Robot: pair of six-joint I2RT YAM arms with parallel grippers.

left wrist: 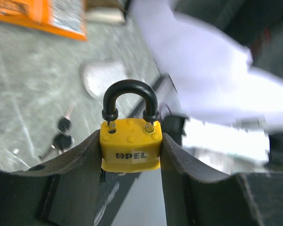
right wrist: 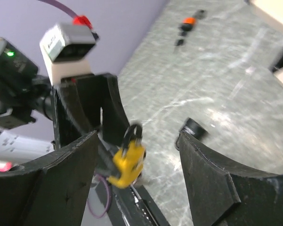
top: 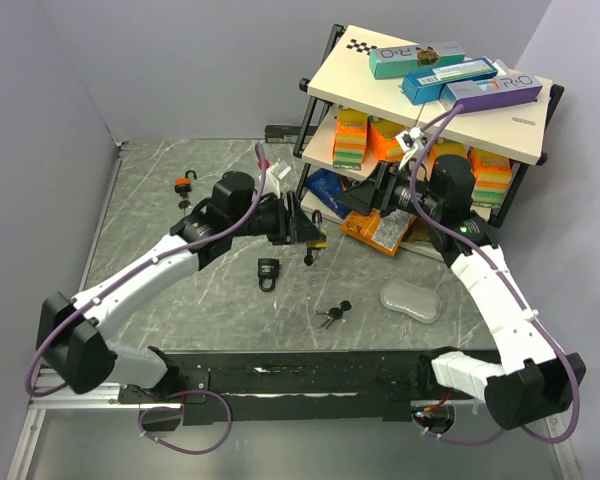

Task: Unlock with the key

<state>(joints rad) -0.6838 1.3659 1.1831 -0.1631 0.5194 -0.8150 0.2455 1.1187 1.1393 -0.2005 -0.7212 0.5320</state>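
Observation:
My left gripper [top: 302,232] is shut on a yellow padlock [top: 319,240] with a black shackle and holds it above the table. In the left wrist view the padlock [left wrist: 130,146] sits squeezed between both fingers, shackle up. A small dark piece [top: 310,257] hangs under it; I cannot tell what it is. A bunch of black-headed keys [top: 333,313] lies on the table in front, also in the left wrist view [left wrist: 61,136]. My right gripper [top: 363,200] is open and empty, just right of the padlock, which shows blurred between its fingers [right wrist: 127,162].
A black padlock [top: 268,272] lies left of the keys and an orange padlock [top: 185,183] lies at the far left. A clear plastic piece [top: 412,298] lies to the right. A shelf rack [top: 520,125] with boxes stands at the back right, close behind the right gripper.

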